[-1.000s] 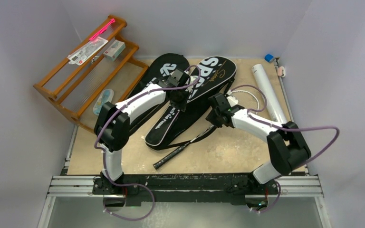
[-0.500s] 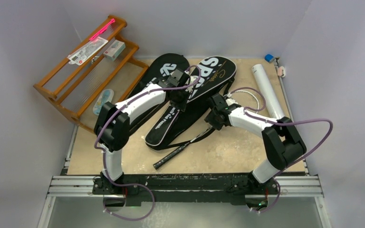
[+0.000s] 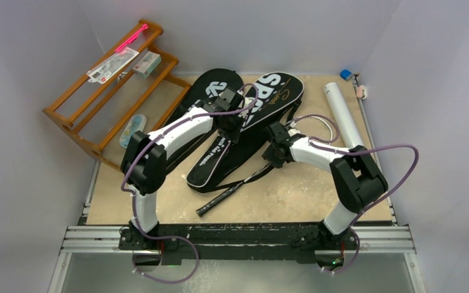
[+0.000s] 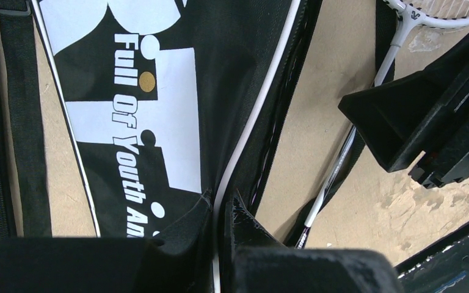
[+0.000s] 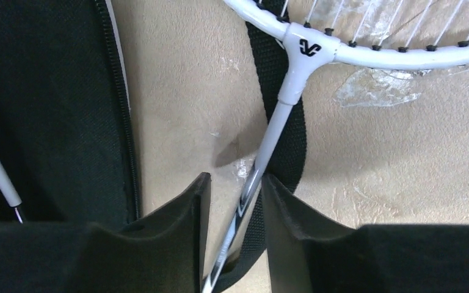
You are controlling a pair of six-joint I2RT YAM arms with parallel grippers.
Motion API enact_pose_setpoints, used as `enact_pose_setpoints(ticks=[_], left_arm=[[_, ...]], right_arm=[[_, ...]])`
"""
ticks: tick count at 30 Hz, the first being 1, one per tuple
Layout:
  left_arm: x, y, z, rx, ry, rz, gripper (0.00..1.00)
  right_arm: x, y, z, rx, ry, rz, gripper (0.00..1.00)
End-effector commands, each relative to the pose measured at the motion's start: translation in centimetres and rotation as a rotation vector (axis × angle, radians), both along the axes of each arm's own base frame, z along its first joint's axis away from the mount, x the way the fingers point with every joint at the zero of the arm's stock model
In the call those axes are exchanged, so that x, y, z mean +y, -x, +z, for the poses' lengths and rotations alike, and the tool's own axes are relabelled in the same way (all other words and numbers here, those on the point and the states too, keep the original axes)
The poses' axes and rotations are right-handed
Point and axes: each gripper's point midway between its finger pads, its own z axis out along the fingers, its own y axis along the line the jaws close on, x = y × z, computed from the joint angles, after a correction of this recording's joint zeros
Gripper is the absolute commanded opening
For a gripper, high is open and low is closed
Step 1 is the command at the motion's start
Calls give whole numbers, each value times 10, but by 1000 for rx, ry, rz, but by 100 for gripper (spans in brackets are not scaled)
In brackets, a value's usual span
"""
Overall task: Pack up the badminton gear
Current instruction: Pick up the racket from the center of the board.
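Racket-loading step. The left end effector (image 4: pixel 218 223) is pinched tight on the cover (image 4: pixel 159 91) rim at lower centre. The right end effector (image 5: pixel 235 201), narrowly parted, straddles the racket (image 5: pixel 298 49) shaft on the counter (image 5: pixel 403 159), unclamped. Next, probably: clamp the shaft and slide it into the cover's opening.

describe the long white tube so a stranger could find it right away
Start at the tan table and go to its far right side. The long white tube lies flat there, a plain cylinder, unlike the flat black covers to its left.
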Motion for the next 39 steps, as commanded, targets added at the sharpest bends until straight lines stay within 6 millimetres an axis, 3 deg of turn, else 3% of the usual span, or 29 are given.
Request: enact_pose_setpoints(ticks=[1, 3, 7, 14, 17, 31, 39], left_arm=[[-8, -7, 18, -32, 37, -15, 0], [-7, -7, 18, -33, 35, -15, 0], [-7, -7, 17, -32, 32, -16, 0], [-7, -7, 17, -32, 30, -14, 0], [-7, -7, 17, -30, 31, -17, 0], [-11, -4, 25, -40, 59, -26, 0], [-15, -1, 32, -36, 90, -45, 0]], right_arm=[[-1, 10, -20, 69, 18, -7, 29], [4, 11, -19, 76, 1, 30, 0], [2, 12, 0, 54, 0, 30, 0], [-29, 10, 75, -142, 41, -29, 0], [-36, 19, 93, -179, 34, -7, 0], [-45, 95, 93, -88, -17, 282, 0], [-32, 109, 100, -134, -114, 377, 0]])
